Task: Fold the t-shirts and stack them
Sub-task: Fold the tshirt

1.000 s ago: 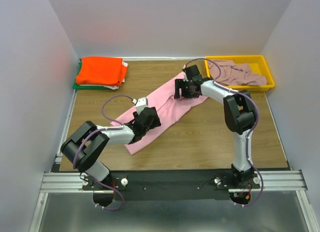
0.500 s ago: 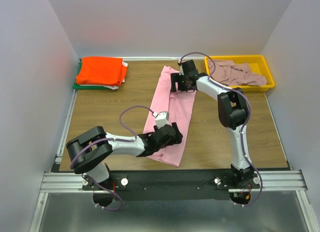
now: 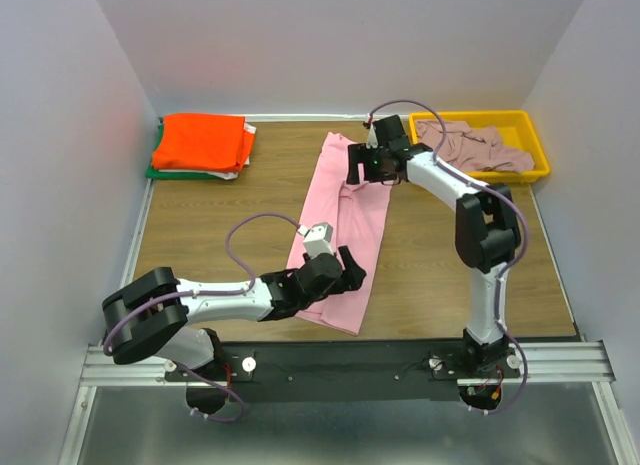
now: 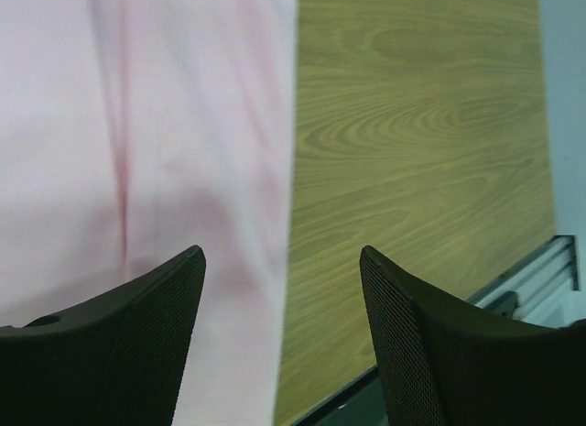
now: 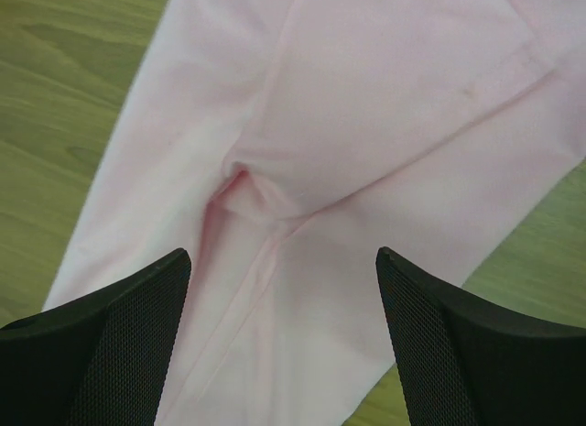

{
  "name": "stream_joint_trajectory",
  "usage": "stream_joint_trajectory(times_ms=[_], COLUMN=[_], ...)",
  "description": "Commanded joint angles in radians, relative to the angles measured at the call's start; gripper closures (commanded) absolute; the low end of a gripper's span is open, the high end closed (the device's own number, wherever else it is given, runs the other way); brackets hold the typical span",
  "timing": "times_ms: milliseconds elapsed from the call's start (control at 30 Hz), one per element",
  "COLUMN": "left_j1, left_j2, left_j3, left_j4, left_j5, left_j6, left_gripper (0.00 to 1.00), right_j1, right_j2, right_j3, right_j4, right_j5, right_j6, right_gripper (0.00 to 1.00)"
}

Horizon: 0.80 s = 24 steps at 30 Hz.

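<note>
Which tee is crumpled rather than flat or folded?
The dusty mauve cloth t-shirt in the yellow plastic tray; the light pink one lies flat, the bright orange one sits folded.

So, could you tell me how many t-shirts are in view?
4: pink one mid-table, mauve one in the yellow tray, orange one atop a green one far left; more may be hidden.
</note>
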Motion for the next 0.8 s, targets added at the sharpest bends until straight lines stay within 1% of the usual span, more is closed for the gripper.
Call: stream_joint_trajectory(times_ms=[0, 200, 367, 567, 767], left_j1=[-0.005, -0.009, -0.018, -0.084, -0.178], left_j2=[-0.038, -0.047, -0.013, 0.057, 0.126], left_j3=[-0.083, -0.141, -0.161, -0.141, -0.078], left_j4=[-0.117, -0.126, -0.1, -0.048, -0.018], left_j5=[-0.079, -0.075, -0.059, -0.009, 0.02], left_j6=[-0.045, -0.048, -0.05, -0.053, -0.096], left_gripper=[0.24, 0.24, 0.24, 0.24, 0.23], right_j1=[0.006, 0.025, 0.029, 0.029, 0.029], right_j2=[-0.186, -0.289, -0.29, -0.249, -0.156], right_j3=[-0.125, -0.325, -0.455, -0.503, -0.451], right_j4=[-0.011, 0.051, 0.13, 0.201, 0.201], right_j5=[-0.042, -0.084, -0.091, -0.071, -0.026], right_j6=[0.031, 0.084, 0.114, 0.14, 0.147], right_gripper=[0.11, 0.11, 0.11, 0.11, 0.11])
